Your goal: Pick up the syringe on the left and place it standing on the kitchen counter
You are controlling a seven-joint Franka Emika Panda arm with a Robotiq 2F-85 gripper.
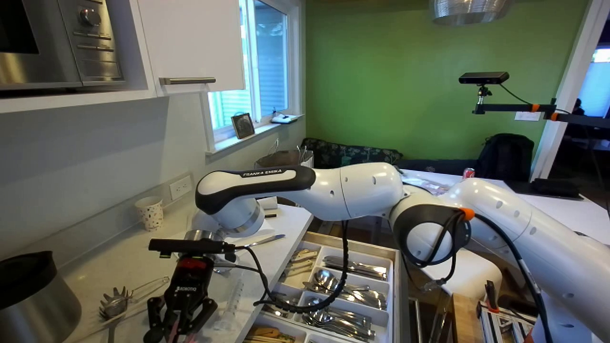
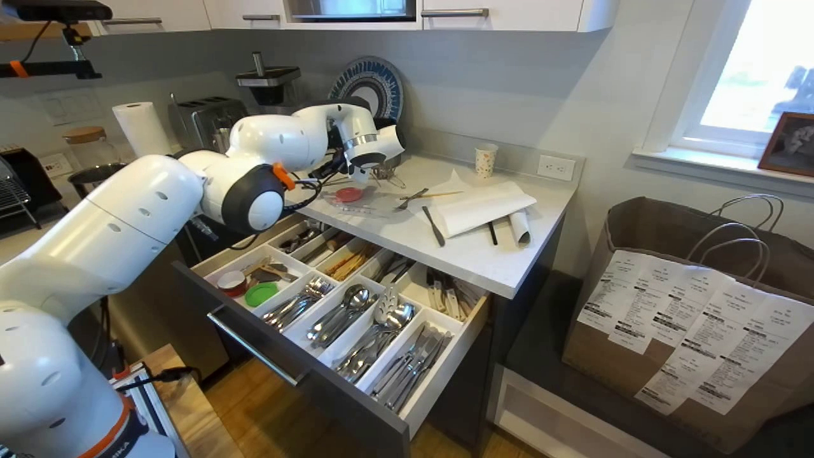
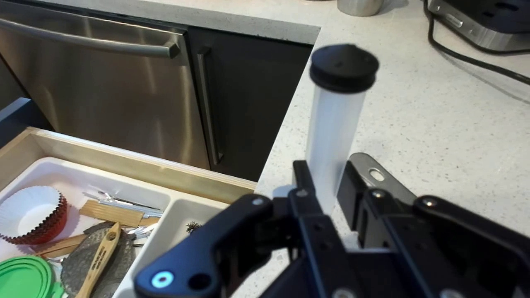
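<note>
Looks aside, judging by the wrist view I'd call the pick part done: the tool (image 3: 327, 182) is squeezed in to a narrow gap, and what fills it is the syringe (image 3: 334, 122), a cloudy tube with a black cap. It's pretty much upright over the tabletop (image 3: 434, 136), with the end of a flat metal handle (image 3: 391, 184) showing next to it. The fingers (image 3: 304, 178) hide the bottom, so I honestly can't tell if it's touching down or hanging a bit above. Exterior views don't show the tips clearly either. What's left, I'd guess: seat the base flat, let go, back off without tipping it. There's also a clear tube (image 1: 232, 302) lying flat in an exterior view, no clue if it matters.
</note>
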